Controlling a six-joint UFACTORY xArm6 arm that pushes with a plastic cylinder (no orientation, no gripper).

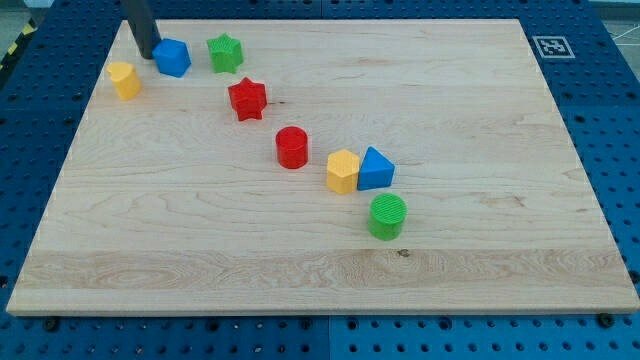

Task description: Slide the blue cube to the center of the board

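Observation:
The blue cube sits near the view's top left of the wooden board. My tip is at the cube's left side, touching or almost touching it. The dark rod rises out of the view's top. A green star is just right of the cube. A yellow block lies below and left of my tip.
A red star, a red cylinder, a yellow hexagonal block, a blue triangular block and a green cylinder run diagonally toward the board's middle. A marker tag is at the top right corner.

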